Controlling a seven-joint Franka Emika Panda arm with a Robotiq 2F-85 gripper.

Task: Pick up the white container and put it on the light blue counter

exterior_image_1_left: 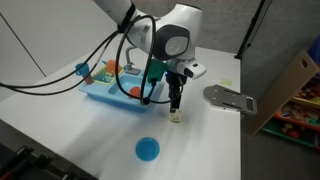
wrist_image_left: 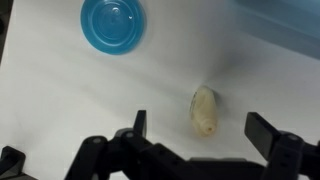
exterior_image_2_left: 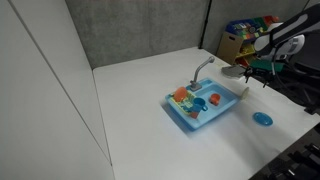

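Gripper (wrist_image_left: 200, 124) is recorded open, jaws spread to either side of the white container (wrist_image_left: 204, 110) and clear of it. The container is laid on the white worktop (wrist_image_left: 60, 100), with the blue disc (wrist_image_left: 113, 24) at its 10 o'clock. In an exterior view the light blue counter (exterior_image_1_left: 105, 95) is noted at 10 o'clock, apart.

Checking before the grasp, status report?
Gripper open, over white container. Container on table, ungripped, away from light blue counter. Blue disc apart, not in the way.
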